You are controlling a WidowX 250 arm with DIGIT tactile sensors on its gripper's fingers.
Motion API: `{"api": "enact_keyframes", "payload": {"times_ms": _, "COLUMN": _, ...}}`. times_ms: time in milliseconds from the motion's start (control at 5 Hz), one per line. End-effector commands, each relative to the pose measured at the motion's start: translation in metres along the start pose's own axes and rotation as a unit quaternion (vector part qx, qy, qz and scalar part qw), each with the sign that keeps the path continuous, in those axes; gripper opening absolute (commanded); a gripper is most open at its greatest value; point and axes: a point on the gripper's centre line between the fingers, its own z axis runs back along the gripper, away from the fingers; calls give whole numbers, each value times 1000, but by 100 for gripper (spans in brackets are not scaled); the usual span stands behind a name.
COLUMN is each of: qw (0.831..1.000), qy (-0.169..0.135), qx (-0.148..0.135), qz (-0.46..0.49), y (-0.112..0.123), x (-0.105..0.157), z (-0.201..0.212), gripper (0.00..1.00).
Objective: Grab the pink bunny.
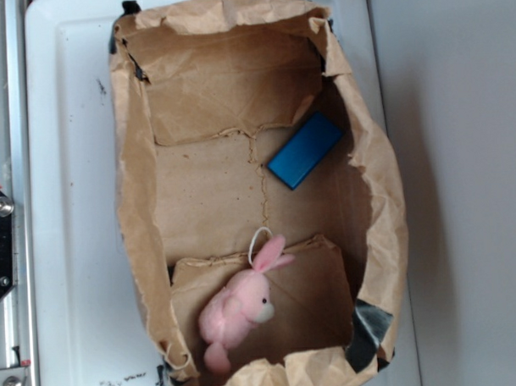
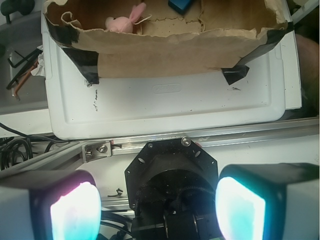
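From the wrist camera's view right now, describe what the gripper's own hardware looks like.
The gripper shows two blocky fingers with dark housings and grey sides. Their inner pads look glossy, glowing cyan-white with a pinkish tint at the edges. Between them sits a black octagonal mount with small screws around its rim and gear-like parts below. It does not appear in the exterior view.

Bunny [image 1: 238,308]: soft pink plush, fuzzy. Bag [image 1: 135,206]: brown paper, creased, matt, torn edges. Block [image 1: 305,150]: smooth blue, slight sheen. Tray [image 2: 165,107]: white plastic, scuffed. Rail [image 2: 150,145]: bare metal.
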Motion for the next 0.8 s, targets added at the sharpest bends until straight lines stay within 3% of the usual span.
{"api": "enact_keyframes", "payload": {"times_ms": 0, "qw": 1000, "qy": 0, "qx": 0, "qz": 0, "y": 0, "x": 0, "z": 0, "gripper": 100}}
{"api": "enact_keyframes", "payload": {"times_ms": 600, "qw": 999, "qy": -24, "qx": 13, "qz": 38, "y": 15, "x": 77, "z": -10, "gripper": 100}}
